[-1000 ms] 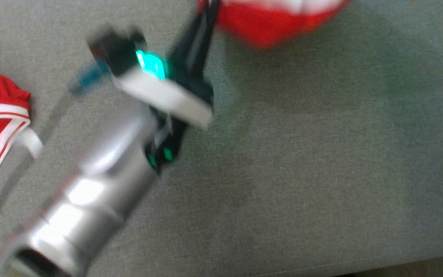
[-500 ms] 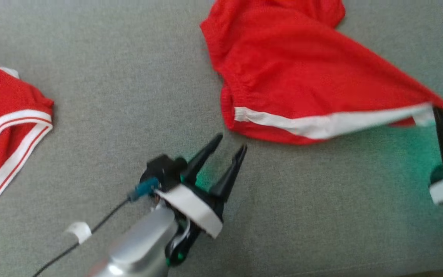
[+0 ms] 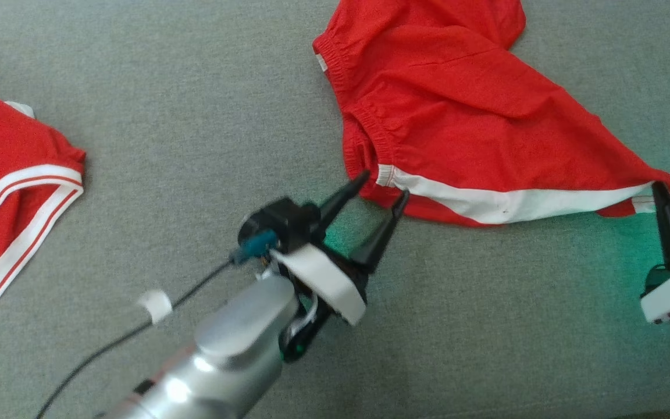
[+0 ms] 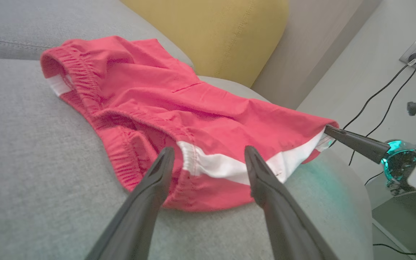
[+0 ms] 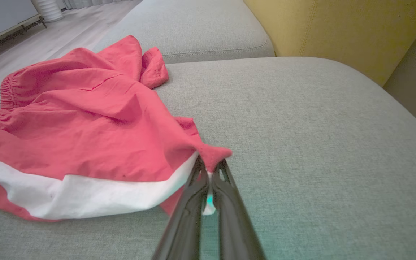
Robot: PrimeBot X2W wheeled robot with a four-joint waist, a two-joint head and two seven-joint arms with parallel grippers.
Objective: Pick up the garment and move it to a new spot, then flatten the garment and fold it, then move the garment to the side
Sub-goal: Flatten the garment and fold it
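The left arm reaches in from the lower left of the head view as a silver forearm angled up and to the right, and the left gripper (image 3: 384, 185) has its 2 dark fingers spread wide, their tips at the near edge of the garment (image 3: 463, 116), on either side of the end of its white stripe (image 3: 503, 203). In the left wrist view the same spread fingers (image 4: 150, 195) frame that hem with nothing pinched between them; whether they touch the cloth I cannot tell. The right arm comes in at the right edge, and the right gripper (image 3: 659, 191) is clamped tight on the far corner of the garment, drawing the cloth out into a taut point; the right wrist view shows the right gripper (image 5: 209, 167) with that red corner squeezed between its fingertips. The garment, red shorts with 1 white band, lies rumpled on the grey sofa seat (image 3: 184, 116) toward the upper right. There are 2 red pieces in all: a second red garment (image 3: 3, 192) with white trim lies well apart at the left edge. 1 yellow cushion (image 5: 338, 25) stands behind the seat. 1 black cable (image 3: 102, 349) with 1 white tag (image 3: 154, 305) trails from the left wrist.
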